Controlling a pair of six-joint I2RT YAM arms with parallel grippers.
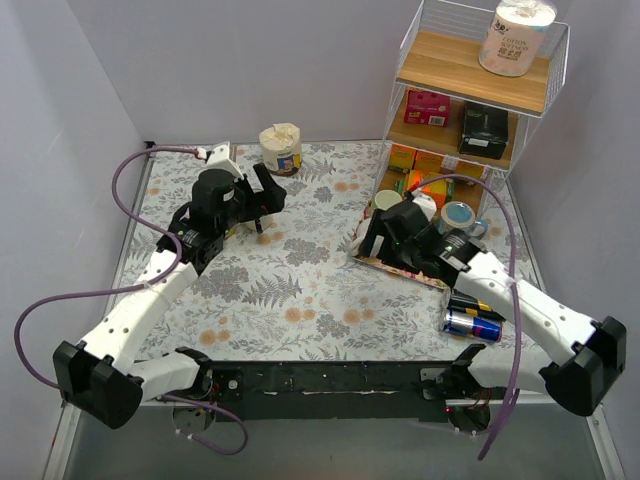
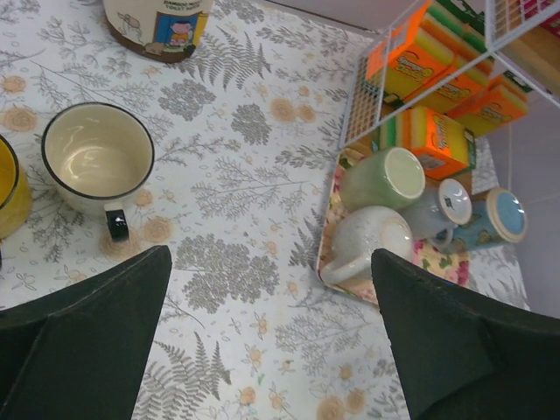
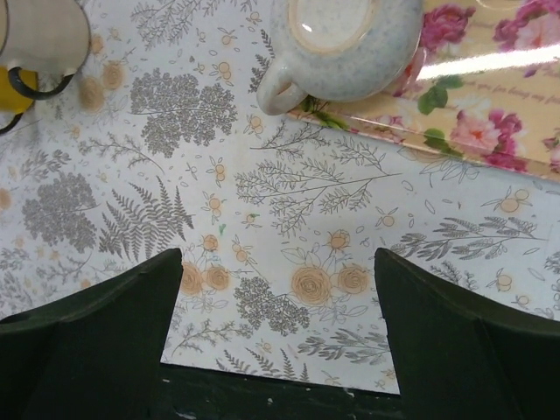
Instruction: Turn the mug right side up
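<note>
The speckled mug [image 3: 341,39] sits on the near corner of the flowered tray [image 3: 490,96], at the right side of the desk [image 3: 289,184]; its foot ring faces up toward the wrist camera and no mouth shows, so I judge it to stand mouth down, with its long axis upright. Its handle [image 3: 273,87] juts out sideways past the tray's edge, over the bare desk.

The right tool [image 3: 278,262] hangs just short of the tray, fingers apart and nothing between them; the mug lies straight ahead of that gap, a little to its right, with only open desk and the tray's lip between. The left tool [image 2: 269,280] is likewise spread and empty; it hovers over the left half of the desk near an upright cream cup [image 2: 96,157], well apart from the tray; so the right arm is plainly the nearer one.

The coming move, as I read it, turns on that forward line; the right tool needs to advance and close across the mug's body, clear of the handle, then roll it half a turn about a level axis. A green mug [image 2: 385,175] stands just beside it on the tray, with others behind; the far finger has little room there.
</note>
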